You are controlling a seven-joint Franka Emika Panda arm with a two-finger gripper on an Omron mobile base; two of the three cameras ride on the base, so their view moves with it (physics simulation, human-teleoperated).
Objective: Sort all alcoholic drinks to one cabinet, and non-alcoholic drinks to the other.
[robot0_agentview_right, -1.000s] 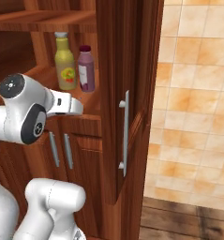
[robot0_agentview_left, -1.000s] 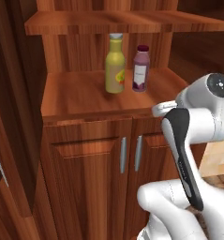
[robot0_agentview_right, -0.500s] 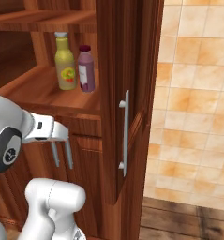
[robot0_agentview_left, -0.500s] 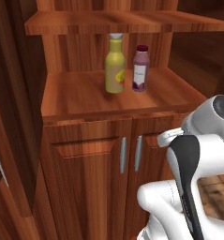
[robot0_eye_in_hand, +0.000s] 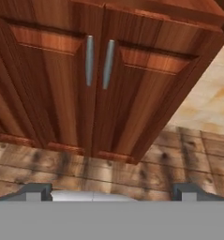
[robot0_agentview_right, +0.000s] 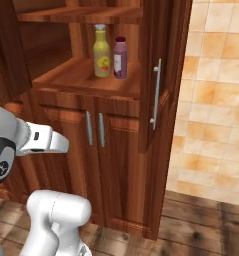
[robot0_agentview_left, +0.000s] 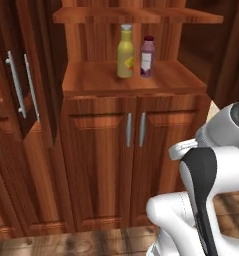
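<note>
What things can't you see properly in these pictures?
- What is behind the two shut lower panelled doors of the reddish-brown wooden cabinet: the doors hide it in all three views.
- The red label on the mustard-yellow bottle with grey cap: too small to read.
- The label on the pinkish-purple bottle with maroon cap: also too small.
- The gripper's finger tips: only their ends poke up at the bottom edge of the hand view.

text: none legible | yellow bottle (robot0_agentview_left: 125, 53) label: red patch (too small to read)
</note>
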